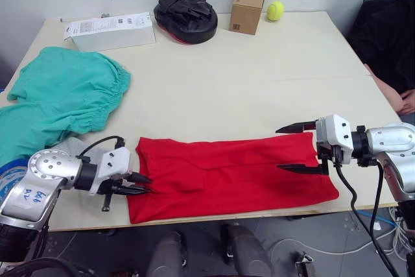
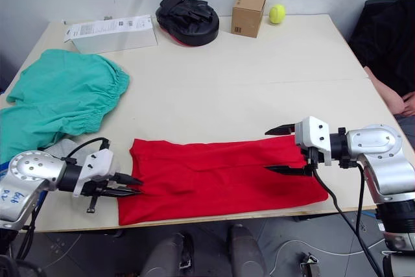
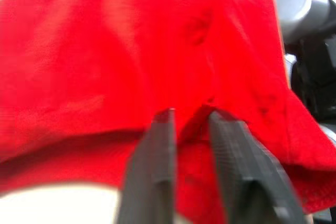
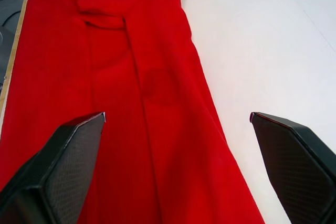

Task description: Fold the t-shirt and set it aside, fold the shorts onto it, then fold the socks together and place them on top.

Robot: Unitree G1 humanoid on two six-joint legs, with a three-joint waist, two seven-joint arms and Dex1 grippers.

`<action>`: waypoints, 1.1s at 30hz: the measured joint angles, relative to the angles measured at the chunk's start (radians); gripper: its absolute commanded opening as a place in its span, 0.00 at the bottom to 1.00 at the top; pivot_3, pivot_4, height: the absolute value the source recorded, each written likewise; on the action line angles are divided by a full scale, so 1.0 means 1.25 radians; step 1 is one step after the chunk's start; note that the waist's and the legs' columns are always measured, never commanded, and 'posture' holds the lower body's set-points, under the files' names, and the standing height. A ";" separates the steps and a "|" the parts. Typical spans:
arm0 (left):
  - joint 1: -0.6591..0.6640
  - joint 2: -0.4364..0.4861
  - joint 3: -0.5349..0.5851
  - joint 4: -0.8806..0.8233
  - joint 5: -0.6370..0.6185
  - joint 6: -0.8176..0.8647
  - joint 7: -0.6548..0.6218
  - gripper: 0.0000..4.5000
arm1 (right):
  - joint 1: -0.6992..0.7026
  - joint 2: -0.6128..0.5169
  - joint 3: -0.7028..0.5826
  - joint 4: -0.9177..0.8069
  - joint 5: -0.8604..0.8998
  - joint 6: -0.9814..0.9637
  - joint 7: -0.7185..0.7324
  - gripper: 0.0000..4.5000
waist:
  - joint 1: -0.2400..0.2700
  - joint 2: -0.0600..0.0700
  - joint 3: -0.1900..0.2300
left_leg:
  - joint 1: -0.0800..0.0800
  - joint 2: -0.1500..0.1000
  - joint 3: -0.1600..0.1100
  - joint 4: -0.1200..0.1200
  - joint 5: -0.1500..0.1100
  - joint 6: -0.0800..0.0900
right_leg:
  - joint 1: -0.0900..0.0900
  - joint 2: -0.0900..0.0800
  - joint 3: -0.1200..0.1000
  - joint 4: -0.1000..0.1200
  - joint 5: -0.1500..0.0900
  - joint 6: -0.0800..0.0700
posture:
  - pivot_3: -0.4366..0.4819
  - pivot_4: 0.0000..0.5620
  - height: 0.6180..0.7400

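Observation:
The red t-shirt [image 1: 233,173] lies folded into a long strip along the table's near edge. My left gripper [image 1: 144,185] is at the strip's left end, its fingers slightly parted at the red cloth [image 3: 191,114]. At the strip's right end my right gripper [image 1: 285,149] stands wide open, one finger on each side of the cloth's far edge with nothing held [image 4: 177,115]. The teal-green shorts [image 1: 65,95] lie spread at the table's left. A bit of grey sock [image 1: 72,144] peeks out from under the shorts, beside my left arm.
Along the table's far edge sit a white flat box [image 1: 110,30], a black padded mitt [image 1: 185,16], a small cardboard box [image 1: 247,10] and a yellow tennis ball [image 1: 275,10]. A person in dark clothing [image 1: 389,37] sits at the right, a hand [image 1: 407,102] near the table edge.

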 measured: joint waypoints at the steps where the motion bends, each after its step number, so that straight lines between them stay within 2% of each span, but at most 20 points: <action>1: 0.000 0.000 0.000 -0.005 -0.006 0.012 0.002 0.36 | 0.000 0.000 0.000 0.000 0.000 0.001 0.000 1.00 | 0.000 0.000 0.000 | 0.000 0.000 0.000 0.000 0.000 0.000 | 0.000 0.000 0.000 0.000 0.000 0.000 | 0.48 0.27 1.00; 3: -0.001 0.000 0.000 -0.022 -0.022 0.043 0.006 0.36 | 0.000 0.000 0.000 -0.003 0.000 0.005 -0.001 1.00 | 0.000 0.000 0.000 | 0.000 0.000 0.000 0.000 0.000 0.000 | 0.000 0.000 0.000 -0.001 0.000 0.000 | 0.48 0.27 1.00; 6: -0.002 0.000 0.000 -0.029 -0.037 0.072 0.015 0.48 | -0.004 0.001 0.000 -0.004 0.000 0.009 -0.004 1.00 | -0.001 0.000 0.000 | 0.000 0.000 0.000 -0.001 0.000 0.000 | 0.000 0.000 0.000 -0.001 0.000 0.000 | 0.48 0.27 1.00; 13: -0.018 0.024 0.063 -0.050 -0.110 0.146 0.009 0.97 | -0.025 0.004 0.002 -0.004 0.000 0.016 -0.005 1.00 | -0.007 0.000 0.000 | 0.000 0.000 0.000 -0.002 0.000 0.000 | 0.000 0.000 -0.001 -0.002 0.000 0.000 | 0.48 0.27 1.00; 14: -0.032 0.025 0.069 -0.050 -0.122 0.161 0.011 0.99 | -0.025 0.006 0.005 -0.004 0.000 0.017 -0.005 1.00 | -0.007 0.000 0.000 | 0.000 0.000 0.000 -0.002 0.000 0.000 | 0.000 0.000 -0.001 -0.002 0.000 0.000 | 0.48 0.27 1.00; 16: -0.088 0.018 0.067 -0.052 -0.144 0.197 0.029 1.00 | -0.040 0.021 0.023 -0.005 0.000 0.032 -0.005 0.92 | -0.007 0.000 0.000 | 0.000 0.000 0.000 -0.001 0.000 0.000 | 0.000 0.000 -0.001 -0.002 0.000 0.000 | 0.48 0.27 1.00; 20: -0.196 -0.051 0.027 -0.060 -0.140 0.214 0.087 0.73 | -0.079 0.057 0.067 -0.004 -0.007 0.052 -0.005 0.63 | -0.006 0.000 0.000 | 0.000 -0.001 0.000 0.000 0.000 0.000 | 0.001 0.000 -0.001 -0.002 0.001 0.002 | 0.48 0.27 1.00; 24: -0.250 -0.137 -0.090 -0.011 -0.058 0.171 0.138 0.45 | -0.132 0.107 0.120 0.040 -0.052 0.043 -0.012 0.31 | -0.008 0.000 0.000 | -0.001 -0.001 0.001 0.001 0.000 0.001 | 0.000 0.002 0.000 -0.002 0.001 0.003 | 0.48 0.27 1.00; 28: -0.260 -0.171 -0.178 0.077 0.048 0.086 0.160 0.14 | -0.161 0.147 0.175 0.094 -0.103 0.032 -0.019 0.00 | -0.009 0.000 0.000 | -0.001 -0.001 0.001 0.001 0.000 0.001 | 0.000 0.003 0.000 -0.001 0.001 0.003 | 0.48 0.27 1.00; 30: -0.262 -0.186 -0.204 0.109 0.085 0.052 0.167 0.01 | -0.174 0.163 0.189 0.121 -0.127 0.021 -0.022 0.00 | -0.008 0.000 0.000 | -0.001 -0.001 0.001 0.002 0.000 0.001 | 0.000 0.003 0.000 -0.001 0.001 0.003 | 0.48 0.27 1.00; 33: -0.270 -0.201 -0.220 0.139 0.120 0.027 0.175 0.01 | -0.194 0.181 0.209 0.179 -0.164 -0.006 -0.036 0.00 | -0.008 0.000 0.000 | -0.002 -0.001 0.001 0.003 -0.001 0.001 | 0.000 0.002 0.000 -0.001 0.002 0.003 | 0.48 0.27 1.00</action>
